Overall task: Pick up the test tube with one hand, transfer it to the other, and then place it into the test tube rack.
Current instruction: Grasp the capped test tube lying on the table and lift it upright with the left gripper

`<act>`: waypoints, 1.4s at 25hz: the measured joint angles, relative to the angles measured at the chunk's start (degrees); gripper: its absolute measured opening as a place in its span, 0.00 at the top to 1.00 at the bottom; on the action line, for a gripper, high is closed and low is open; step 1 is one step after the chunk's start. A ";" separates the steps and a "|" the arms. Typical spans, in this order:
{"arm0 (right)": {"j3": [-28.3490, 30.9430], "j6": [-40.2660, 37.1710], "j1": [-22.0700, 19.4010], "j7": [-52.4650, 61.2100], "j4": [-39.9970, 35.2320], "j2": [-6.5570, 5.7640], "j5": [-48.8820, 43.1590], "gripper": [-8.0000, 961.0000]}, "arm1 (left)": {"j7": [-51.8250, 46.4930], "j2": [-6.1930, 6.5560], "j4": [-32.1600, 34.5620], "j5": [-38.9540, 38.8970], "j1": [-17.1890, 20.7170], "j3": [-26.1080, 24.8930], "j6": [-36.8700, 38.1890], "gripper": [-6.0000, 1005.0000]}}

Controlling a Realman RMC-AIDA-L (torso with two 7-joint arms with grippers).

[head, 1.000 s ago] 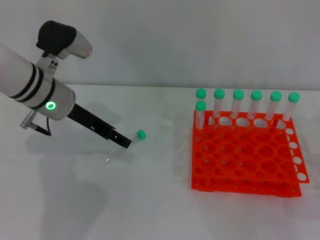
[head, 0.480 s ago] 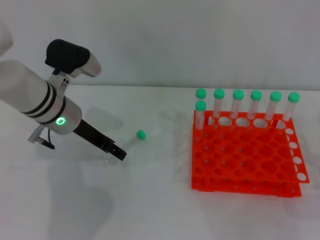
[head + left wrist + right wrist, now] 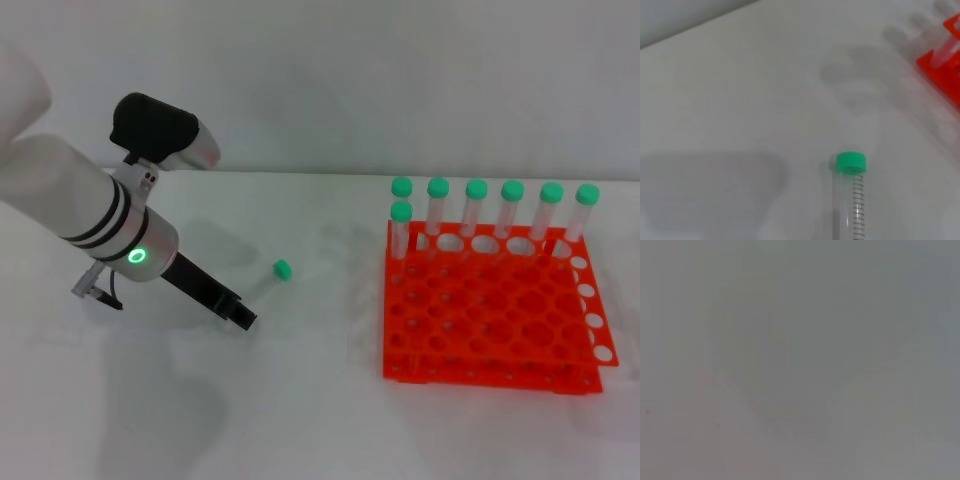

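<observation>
While the test tube (image 3: 268, 284) lies loose on the bench toward its left edge, our left gripper (image 3: 243, 318) points at its tip; we cannot tell its jaws' state. Pickup, handover and racking in the test tube rack (image 3: 490, 310) all remain.

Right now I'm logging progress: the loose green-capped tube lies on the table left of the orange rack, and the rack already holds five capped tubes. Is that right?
Not quite. The head view shows seven green-capped tubes standing in the test tube rack, not five: six along the back row and one just in front at its left end. The rest holds: the test tube lies on the table left of the rack, near the left gripper.
</observation>
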 joint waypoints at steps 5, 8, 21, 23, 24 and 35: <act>-0.27 0.00 -0.10 0.00 -0.16 0.00 0.00 0.13 | -0.90 -0.05 0.65 0.97 0.01 0.00 -0.85 0.40; -0.28 0.00 -0.13 0.00 -0.10 0.00 0.00 0.13 | -1.50 -0.05 0.67 1.07 0.29 0.00 -1.09 0.54; 0.05 -0.01 -0.17 0.00 0.19 0.00 0.00 0.13 | -2.72 0.03 0.80 1.52 1.12 0.00 -1.70 0.66; 0.05 -0.01 -0.20 0.00 0.22 0.00 0.00 0.13 | -2.95 0.07 0.83 1.51 1.16 0.00 -1.71 0.69; 0.05 -0.01 -0.22 0.00 0.22 0.00 0.00 0.13 | -3.04 0.07 0.83 1.51 1.18 0.00 -1.72 0.70; 0.05 -0.01 -0.33 0.00 0.25 0.00 0.00 0.13 | -2.05 0.64 0.72 -1.73 0.97 0.01 -2.36 0.79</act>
